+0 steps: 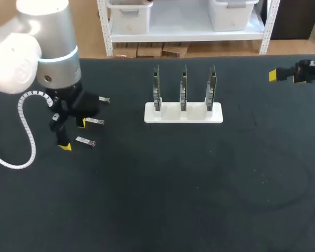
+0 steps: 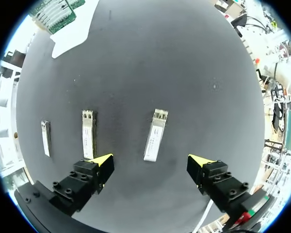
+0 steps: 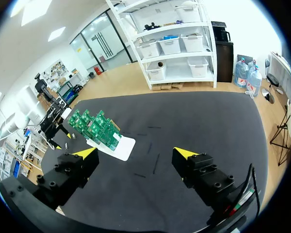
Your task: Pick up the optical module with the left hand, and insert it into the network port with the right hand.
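Note:
Three small silver optical modules lie in a row on the black table at the left: the far one (image 1: 104, 99), the middle one (image 1: 94, 121) and the near one (image 1: 85, 141). My left gripper (image 1: 73, 135) hovers over them, open. In the left wrist view the near module (image 2: 155, 134) lies just ahead of the gap between my left gripper's (image 2: 151, 162) yellow tips, with the middle module (image 2: 88, 133) and the far module (image 2: 46, 138) off to one side. The white stand (image 1: 184, 113) holds three upright green boards. My right gripper (image 1: 285, 76) hangs open and empty at the far right; the right wrist view has the right gripper (image 3: 136, 154) well away from the boards (image 3: 97, 127).
The white stand's base (image 3: 122, 148) sits mid-table at the back, seen also at the far edge of the left wrist view (image 2: 70, 41). Bare black mat spreads across the front and right. My left arm's white cable (image 1: 26, 131) loops down beside the modules.

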Motion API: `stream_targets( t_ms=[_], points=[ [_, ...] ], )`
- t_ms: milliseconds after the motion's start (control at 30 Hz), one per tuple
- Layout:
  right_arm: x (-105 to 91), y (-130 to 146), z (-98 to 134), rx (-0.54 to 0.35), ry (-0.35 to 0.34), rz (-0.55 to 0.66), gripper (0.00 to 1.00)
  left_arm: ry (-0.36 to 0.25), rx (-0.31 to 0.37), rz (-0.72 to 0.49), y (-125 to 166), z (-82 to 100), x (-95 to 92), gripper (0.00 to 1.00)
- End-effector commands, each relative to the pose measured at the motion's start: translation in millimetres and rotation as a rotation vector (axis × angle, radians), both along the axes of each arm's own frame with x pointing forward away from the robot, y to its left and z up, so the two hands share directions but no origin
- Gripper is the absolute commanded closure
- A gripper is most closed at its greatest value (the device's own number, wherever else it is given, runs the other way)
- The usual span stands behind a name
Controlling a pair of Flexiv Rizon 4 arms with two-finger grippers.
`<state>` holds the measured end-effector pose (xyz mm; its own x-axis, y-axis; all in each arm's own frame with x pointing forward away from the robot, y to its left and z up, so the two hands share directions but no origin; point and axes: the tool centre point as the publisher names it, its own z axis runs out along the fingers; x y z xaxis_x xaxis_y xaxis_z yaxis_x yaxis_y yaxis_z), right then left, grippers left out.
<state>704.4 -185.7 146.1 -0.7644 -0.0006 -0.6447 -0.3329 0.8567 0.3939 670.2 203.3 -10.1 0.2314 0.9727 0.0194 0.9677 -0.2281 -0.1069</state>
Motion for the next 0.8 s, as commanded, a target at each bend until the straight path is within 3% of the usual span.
stream_targets(
  t_ms=[33,267,800],
  points=[
    [-0.9,0,1,-0.002,0.001,-0.002,0.00,0.001,0.009,0.003,-5,-0.6,-0.3,0.00],
    [-0.9,0,1,-0.002,0.001,-0.002,0.00,0.023,0.004,0.004,-11,-0.1,-2.8,0.00],
    [-0.9,0,1,-0.002,0.001,-0.002,0.00,0.030,0.014,0.027,-7,-9.7,13.0,0.00]
  ],
)
